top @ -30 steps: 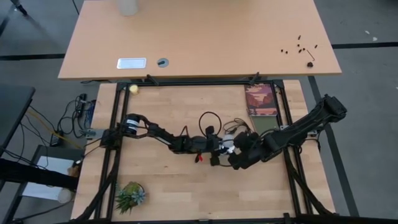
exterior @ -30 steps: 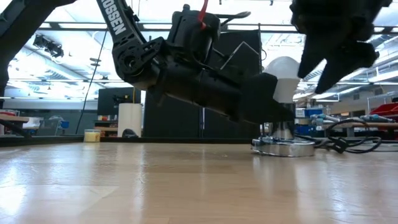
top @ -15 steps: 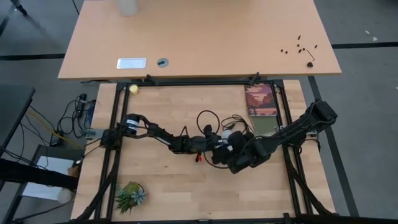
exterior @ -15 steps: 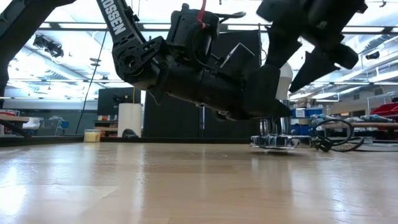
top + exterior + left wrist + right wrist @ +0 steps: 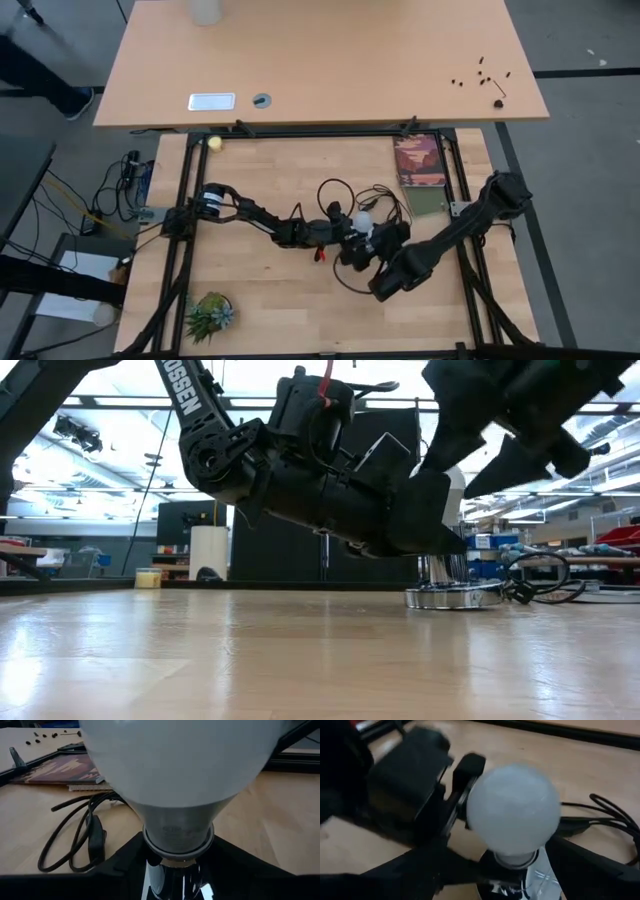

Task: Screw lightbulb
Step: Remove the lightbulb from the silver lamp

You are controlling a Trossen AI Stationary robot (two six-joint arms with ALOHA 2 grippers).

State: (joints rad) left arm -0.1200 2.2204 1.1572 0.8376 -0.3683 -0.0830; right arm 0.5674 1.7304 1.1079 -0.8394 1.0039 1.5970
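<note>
Lightbulb (image 5: 514, 810) stands in the socket (image 5: 452, 597) mid-tabletop, left gripper (image 5: 352, 243) clamps the socket, right gripper (image 5: 392, 240) hangs open above.

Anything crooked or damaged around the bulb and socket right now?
Nothing stands out. The lightbulb stands upright in the socket, unbroken, and the socket base lies flat on the table. The left gripper is at the socket, the right gripper beside the bulb. The black cord lies loosely looped, clear of both.
</note>
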